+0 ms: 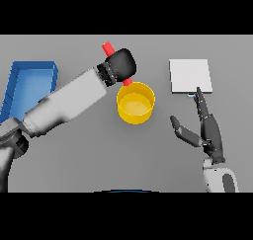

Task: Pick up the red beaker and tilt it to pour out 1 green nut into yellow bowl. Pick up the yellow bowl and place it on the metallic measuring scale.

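My left hand is shut on the red beaker, holding it tilted just behind the yellow bowl. One red end pokes out past the hand at the upper left; another red bit shows under the hand right at the bowl's back rim. The bowl stands in the middle of the table and I see no nut inside it. The metallic scale lies flat at the back right. My right hand is open, its straight fingers pointing at the scale's front edge, thumb spread toward the bowl.
A blue tray sits at the far left, partly behind my left forearm, which crosses diagonally from the lower left toward the bowl.
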